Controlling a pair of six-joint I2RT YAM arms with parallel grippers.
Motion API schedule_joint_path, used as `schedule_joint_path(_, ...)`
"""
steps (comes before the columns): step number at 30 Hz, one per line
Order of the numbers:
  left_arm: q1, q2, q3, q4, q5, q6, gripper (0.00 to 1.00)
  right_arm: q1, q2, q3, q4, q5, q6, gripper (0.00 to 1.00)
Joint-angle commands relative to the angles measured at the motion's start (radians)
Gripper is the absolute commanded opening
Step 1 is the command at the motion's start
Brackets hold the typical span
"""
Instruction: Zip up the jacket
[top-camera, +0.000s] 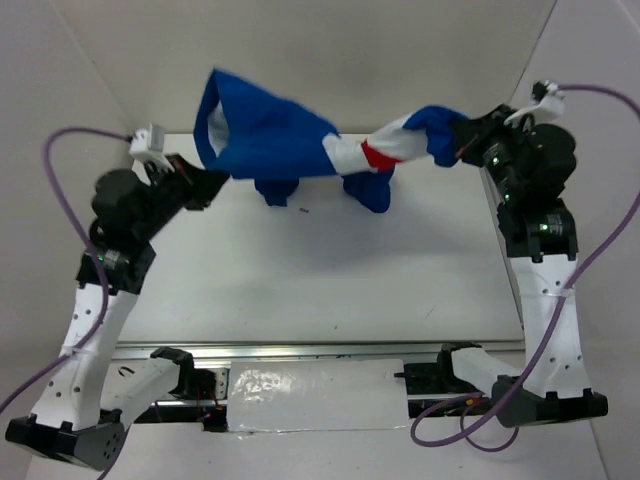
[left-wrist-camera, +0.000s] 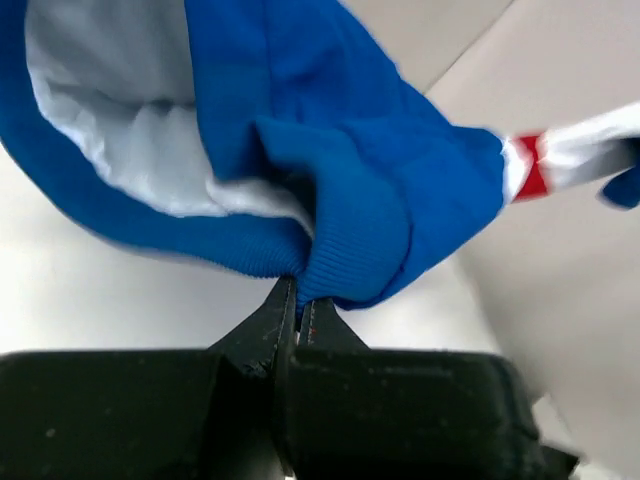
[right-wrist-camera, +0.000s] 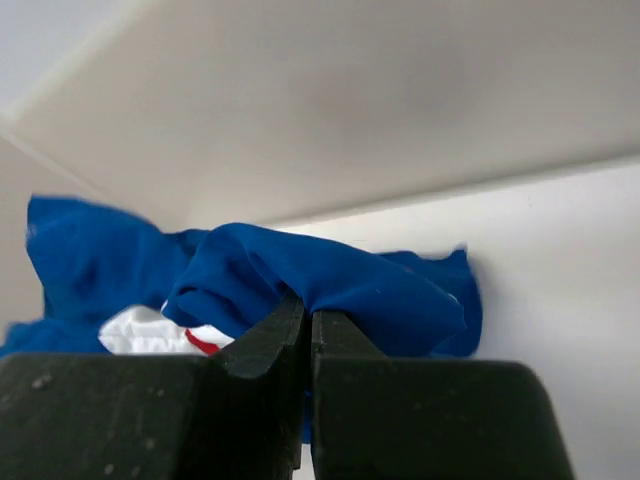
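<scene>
The left gripper (top-camera: 214, 186) has its jaws pressed together on a ribbed blue edge of the jacket (top-camera: 285, 140), which hangs stretched in the air over the far part of the table (top-camera: 330, 270). The right gripper (top-camera: 462, 140) pinches a blue fold at the other end, jaws closed on the cloth. I judge the task barely begun: the 2 arms only hold the garment up (bunched and twisted), and nothing looks zipped. The zipper, its slider and any lettering are hidden in every view.
</scene>
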Motion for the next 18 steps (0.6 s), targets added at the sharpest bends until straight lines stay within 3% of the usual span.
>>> schedule_joint_path(1,-0.035,-0.084,-0.339,-0.030,-0.031,-0.136,0.00,-0.012,0.000,-0.259,-0.022,-0.015,-0.025,0.02)
schedule_joint_path(4,-0.094,-0.238,-0.657,-0.123,-0.036,-0.297,0.00,-0.010,-0.104,-0.586,-0.015,0.046,0.043,0.07)
schedule_joint_path(5,-0.103,-0.268,-0.658,-0.143,-0.023,-0.316,0.00,-0.010,-0.105,-0.588,-0.015,0.046,0.044,0.07)
schedule_joint_path(6,-0.115,-0.285,-0.731,-0.185,-0.016,-0.344,0.01,-0.010,-0.126,-0.717,-0.019,0.086,0.147,0.09)
schedule_joint_path(7,-0.127,-0.302,-0.753,-0.229,-0.008,-0.362,0.37,-0.010,-0.150,-0.765,-0.045,0.138,0.183,0.30)
schedule_joint_path(8,-0.164,-0.332,-0.768,-0.281,-0.006,-0.415,0.53,-0.011,-0.157,-0.810,-0.064,0.143,0.203,0.51)
schedule_joint_path(9,-0.189,-0.349,-0.783,-0.373,-0.023,-0.442,0.72,-0.012,-0.160,-0.850,-0.126,0.149,0.252,0.59)
schedule_joint_path(10,-0.228,-0.369,-0.787,-0.393,-0.032,-0.474,0.99,-0.008,-0.181,-0.864,-0.150,0.187,0.253,0.61)
schedule_joint_path(12,-0.327,-0.421,-0.753,-0.418,-0.040,-0.517,0.99,-0.005,-0.232,-0.878,-0.197,0.245,0.335,0.66)
schedule_joint_path(13,-0.347,-0.435,-0.733,-0.423,-0.049,-0.516,0.99,-0.005,-0.293,-0.867,-0.211,0.282,0.348,0.76)
schedule_joint_path(14,-0.379,-0.447,-0.690,-0.427,-0.065,-0.505,0.99,-0.007,-0.324,-0.850,-0.220,0.319,0.351,0.78)
schedule_joint_path(15,-0.391,-0.445,-0.669,-0.449,-0.103,-0.505,0.99,-0.005,-0.382,-0.820,-0.213,0.321,0.337,0.94)
schedule_joint_path(18,-0.418,-0.403,-0.600,-0.455,-0.146,-0.476,0.99,0.019,-0.434,-0.793,-0.167,0.223,0.253,1.00)
